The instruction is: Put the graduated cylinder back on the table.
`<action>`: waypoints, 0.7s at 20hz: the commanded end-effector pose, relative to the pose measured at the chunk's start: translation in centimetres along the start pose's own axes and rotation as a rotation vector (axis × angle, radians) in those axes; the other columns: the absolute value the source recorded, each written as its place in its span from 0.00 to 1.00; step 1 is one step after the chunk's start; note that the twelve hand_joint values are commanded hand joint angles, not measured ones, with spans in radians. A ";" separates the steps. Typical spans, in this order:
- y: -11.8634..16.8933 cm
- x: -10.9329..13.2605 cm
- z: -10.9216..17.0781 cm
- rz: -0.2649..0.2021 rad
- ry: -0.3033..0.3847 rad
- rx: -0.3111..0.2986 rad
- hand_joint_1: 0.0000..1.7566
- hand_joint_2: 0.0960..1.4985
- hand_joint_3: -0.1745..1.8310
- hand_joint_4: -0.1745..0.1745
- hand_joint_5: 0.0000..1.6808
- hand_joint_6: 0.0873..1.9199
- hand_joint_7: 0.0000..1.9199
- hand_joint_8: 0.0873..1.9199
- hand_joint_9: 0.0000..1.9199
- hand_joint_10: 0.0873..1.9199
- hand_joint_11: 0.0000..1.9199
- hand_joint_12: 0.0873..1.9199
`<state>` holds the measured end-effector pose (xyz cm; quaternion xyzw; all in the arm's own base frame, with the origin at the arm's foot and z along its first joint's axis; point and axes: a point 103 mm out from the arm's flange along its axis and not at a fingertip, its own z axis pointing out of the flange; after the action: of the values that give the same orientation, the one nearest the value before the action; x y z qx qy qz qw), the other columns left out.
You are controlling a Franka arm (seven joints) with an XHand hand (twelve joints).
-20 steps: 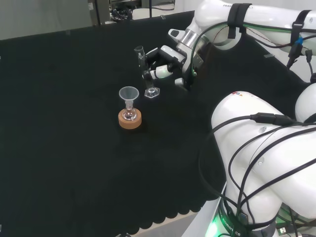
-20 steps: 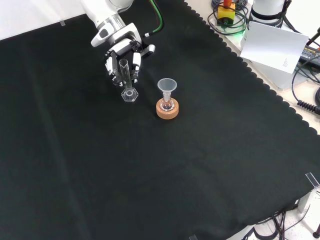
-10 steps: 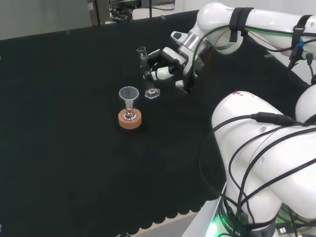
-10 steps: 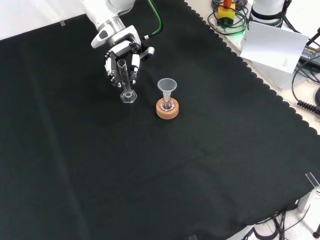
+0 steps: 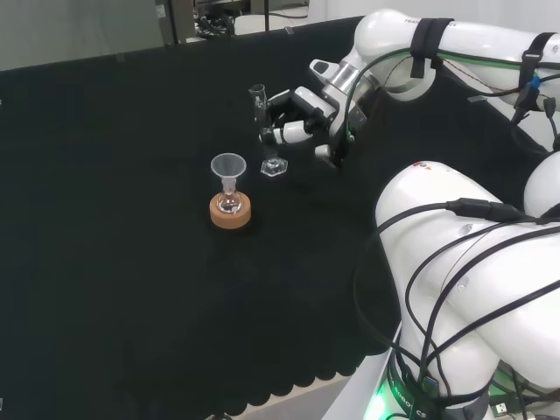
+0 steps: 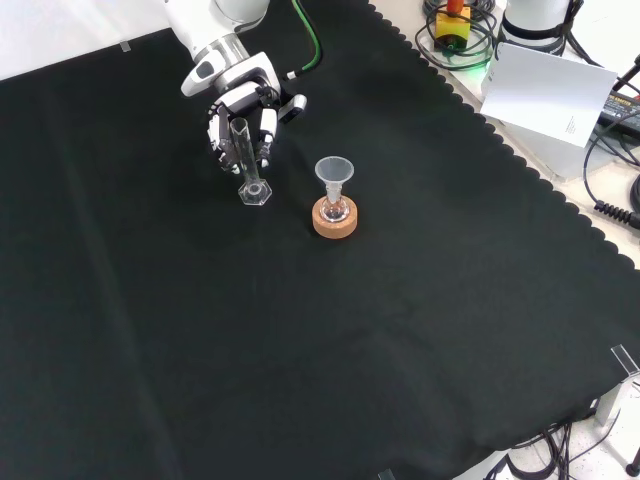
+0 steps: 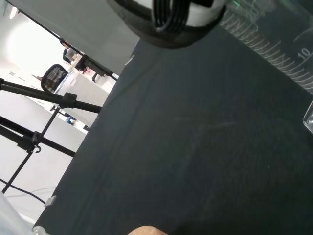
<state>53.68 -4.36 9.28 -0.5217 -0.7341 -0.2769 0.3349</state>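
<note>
The graduated cylinder [image 6: 246, 160] is held with its hexagonal base just above the black-clothed counter [image 6: 300, 340], leaning slightly, in the front view; the hand [image 6: 240, 118] is sitting just behind it, its fingers [image 5: 293, 132] curling around the tube's middle; a funnel [image 6: 334, 176] is resting in a small flask on a cork ring [image 6: 335, 220], near the cylinder's right in the front view.
</note>
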 end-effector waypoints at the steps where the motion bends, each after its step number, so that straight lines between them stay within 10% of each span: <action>1: -0.3 -0.3 0.4 0.007 0.003 -0.003 0.74 0.66 0.09 0.00 0.69 0.33 0.63 0.31 0.81 0.00 0.66 0.33; 14: -0.7 -0.8 0.3 0.005 0.004 0.012 0.75 0.68 0.09 0.00 0.65 0.39 0.57 0.41 0.77 0.00 0.62 0.37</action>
<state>53.33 -4.82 8.36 -0.5227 -0.7309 -0.2733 0.3433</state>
